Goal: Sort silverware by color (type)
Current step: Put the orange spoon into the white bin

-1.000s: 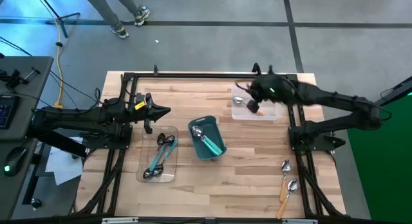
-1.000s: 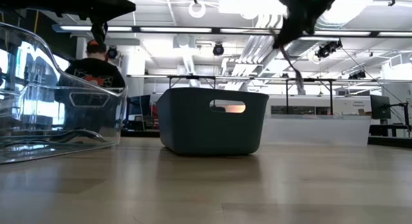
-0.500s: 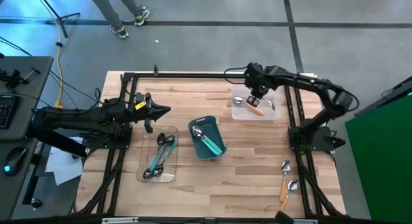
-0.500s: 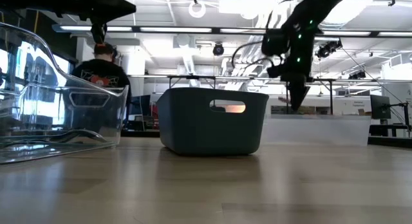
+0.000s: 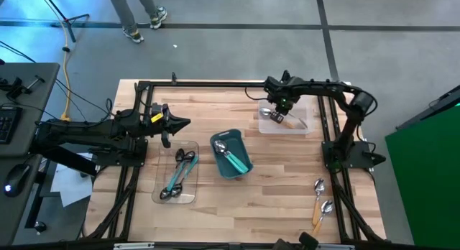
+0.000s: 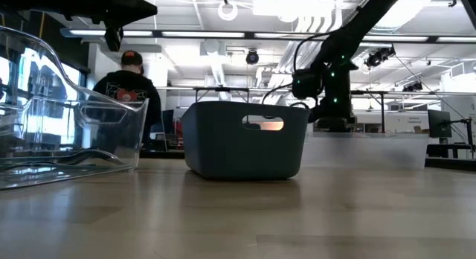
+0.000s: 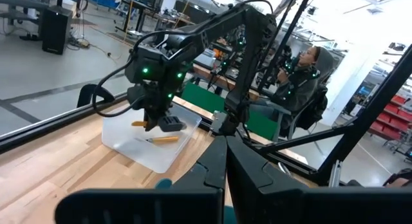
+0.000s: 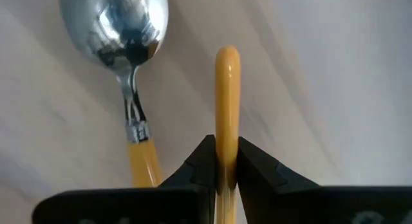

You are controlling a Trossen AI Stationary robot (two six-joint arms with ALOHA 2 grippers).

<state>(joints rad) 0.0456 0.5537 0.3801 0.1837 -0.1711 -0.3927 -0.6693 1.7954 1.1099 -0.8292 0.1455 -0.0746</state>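
Tray floor (image 8: 335,69) — orange spoon (image 8: 226,102) in right hand (image 8: 222,161)

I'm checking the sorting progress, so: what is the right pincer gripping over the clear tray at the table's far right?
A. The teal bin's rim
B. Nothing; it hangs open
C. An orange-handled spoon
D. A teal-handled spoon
C: the right wrist view shows the right pincer shut on the thin handle of an orange-handled spoon, above the clear plastic tray, where another orange-handled spoon with a shiny metal bowl already lies.
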